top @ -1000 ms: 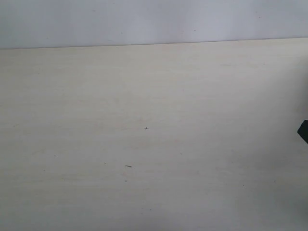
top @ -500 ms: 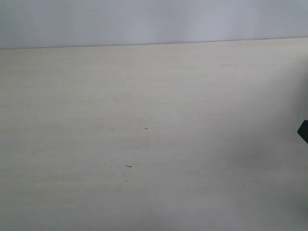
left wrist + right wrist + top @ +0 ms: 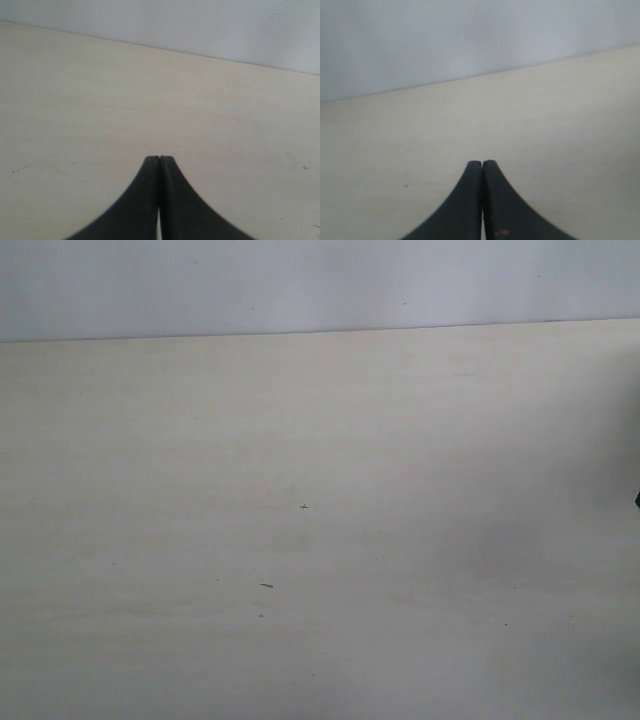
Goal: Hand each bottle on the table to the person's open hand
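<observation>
Bottles are not showing at either gripper, nor anywhere on the part of the table that the cameras are covering.

1. The left gripper [image 3: 159, 159] is presenting its jaws pressed fully together, with nothing between them. It is hanging above bare tabletop.
2. The right gripper [image 3: 482, 163] is presenting the same state: jaws fully together, holding nothing, above bare tabletop.
3. The table [image 3: 300, 440] is showing only a few tiny specks [image 3: 266, 586]. Beyond its far edge a plain pale wall [image 3: 300, 280] is filling the view.

Progress: no bottle is being carried and none is waiting in view. Judging by this, either every bottle is already with the person, or the bottles are lying outside the frames. The pictures are not settling which.

Hidden or unclear: the person's open hand is not appearing in any view. Both arms are falling outside the exterior view. A dark sliver [image 3: 637, 500] is cutting into that view's right edge, too small to identify.
</observation>
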Robot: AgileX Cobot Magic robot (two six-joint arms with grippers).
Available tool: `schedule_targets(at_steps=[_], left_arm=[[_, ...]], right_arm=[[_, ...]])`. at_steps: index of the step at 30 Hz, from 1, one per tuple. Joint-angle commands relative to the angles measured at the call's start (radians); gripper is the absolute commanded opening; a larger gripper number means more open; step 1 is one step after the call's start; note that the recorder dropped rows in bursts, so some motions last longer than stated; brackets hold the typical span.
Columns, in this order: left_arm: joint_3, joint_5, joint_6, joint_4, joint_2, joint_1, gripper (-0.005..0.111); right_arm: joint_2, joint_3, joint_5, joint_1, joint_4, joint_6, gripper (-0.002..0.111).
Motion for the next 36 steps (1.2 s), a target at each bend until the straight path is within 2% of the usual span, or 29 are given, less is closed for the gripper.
schedule_targets(at_steps=[1, 6, 21, 23, 27, 29, 36], left_arm=[[0.000, 0.001, -0.001, -0.001, -0.004, 0.001, 0.000], [0.000, 0.001, -0.001, -0.001, -0.004, 0.001, 0.000], [0.000, 0.001, -0.001, -0.001, -0.004, 0.001, 0.000], [0.000, 0.001, -0.001, -0.001, -0.004, 0.001, 0.000], [0.000, 0.001, -0.001, -0.001, -0.004, 0.001, 0.000], [0.000, 0.001, -0.001, -0.001, -0.004, 0.001, 0.000], [0.000, 0.001, -0.001, -0.001, -0.004, 0.001, 0.000]], right_arm=[[-0.100, 0.003, -0.039, -0.109, -0.047, -0.202, 0.000], [-0.260, 0.003, -0.036, -0.257, -0.047, -0.247, 0.000], [-0.310, 0.003, -0.027, -0.272, -0.053, -0.228, 0.000], [-0.310, 0.003, -0.011, -0.272, -0.189, -0.107, 0.000], [-0.310, 0.003, 0.083, -0.272, -0.770, 0.400, 0.000], [-0.310, 0.003, 0.119, -0.272, -0.994, 0.650, 0.000], [-0.321, 0.040, 0.186, -0.272, -0.993, 0.674, 0.000]])
